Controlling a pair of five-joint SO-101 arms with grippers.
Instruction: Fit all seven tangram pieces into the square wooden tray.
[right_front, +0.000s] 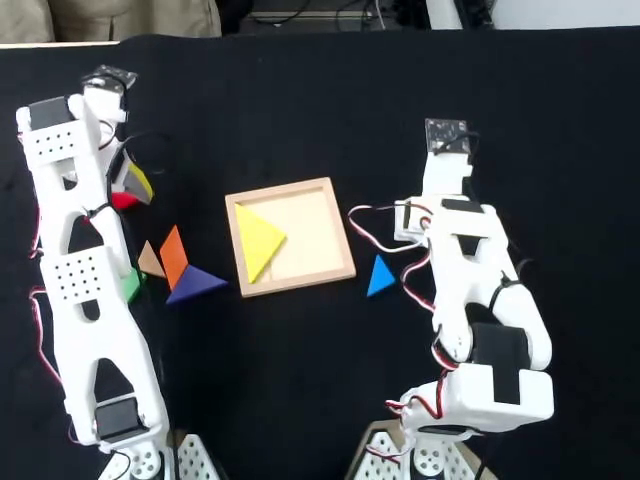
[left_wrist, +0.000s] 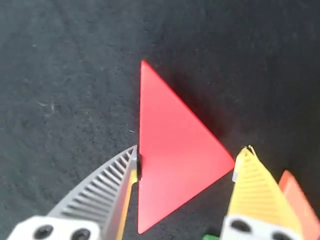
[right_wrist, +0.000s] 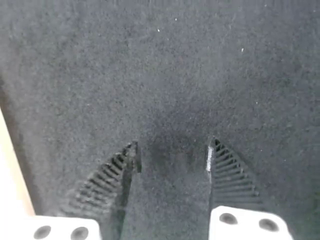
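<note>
The left gripper's (left_wrist: 189, 152) jaws clasp the flat red triangular tangram piece (left_wrist: 170, 150): long edge against one jaw, opposite corner against the other.

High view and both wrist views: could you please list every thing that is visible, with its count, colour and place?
wooden tray: 1, light wood, table centre
yellow triangle: 1, yellow, inside the tray, left part
light blue triangle: 1, blue, right of the tray
dark blue triangle: 1, dark blue, left of the tray
orange piece: 1, orange, beside the dark blue triangle
tan triangle: 1, tan, left of the orange piece
green piece: 1, green, partly under the left arm
red triangle: 1, red, far left
black cloth: 1, black, covering the table
left arm: 1, white, jaws touching the red triangle on both sides
right arm: 1, white, jaws open over cloth
</note>
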